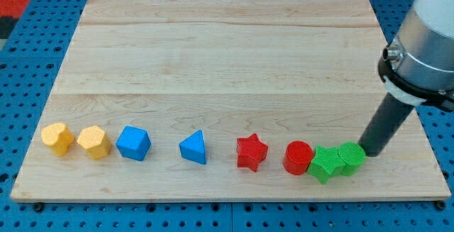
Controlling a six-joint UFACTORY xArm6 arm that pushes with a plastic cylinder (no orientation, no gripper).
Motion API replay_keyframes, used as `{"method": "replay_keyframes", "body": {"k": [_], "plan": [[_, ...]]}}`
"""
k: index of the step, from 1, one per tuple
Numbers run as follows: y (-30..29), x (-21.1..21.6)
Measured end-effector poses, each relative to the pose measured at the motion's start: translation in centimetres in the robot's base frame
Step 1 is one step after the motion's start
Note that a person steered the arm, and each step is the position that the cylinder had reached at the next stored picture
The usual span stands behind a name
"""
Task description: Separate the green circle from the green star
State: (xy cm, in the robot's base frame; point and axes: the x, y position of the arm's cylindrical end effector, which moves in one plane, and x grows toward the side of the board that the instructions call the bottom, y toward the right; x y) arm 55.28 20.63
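The green circle (351, 157) sits near the board's bottom right, touching the green star (325, 163) on its left. The star in turn touches the red circle (299, 157) on its left. My tip (369, 152) is the lower end of a dark rod that comes down from the view's upper right. It rests just to the right of the green circle, touching or nearly touching it.
A row runs along the bottom of the wooden board (227, 47): a yellow block (57, 138), a yellow hexagon-like block (93, 142), a blue cube-like block (133, 143), a blue triangle (193, 147) and a red star (251, 152). The board's right edge is close to my tip.
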Motion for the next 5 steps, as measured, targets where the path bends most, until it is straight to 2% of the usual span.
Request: {"method": "replay_keyframes", "body": {"k": [2,3,4,5], "plan": [[4.8,3.4],[3.6,5.3],[0.5,4.8],[-2.2,1.9]]}}
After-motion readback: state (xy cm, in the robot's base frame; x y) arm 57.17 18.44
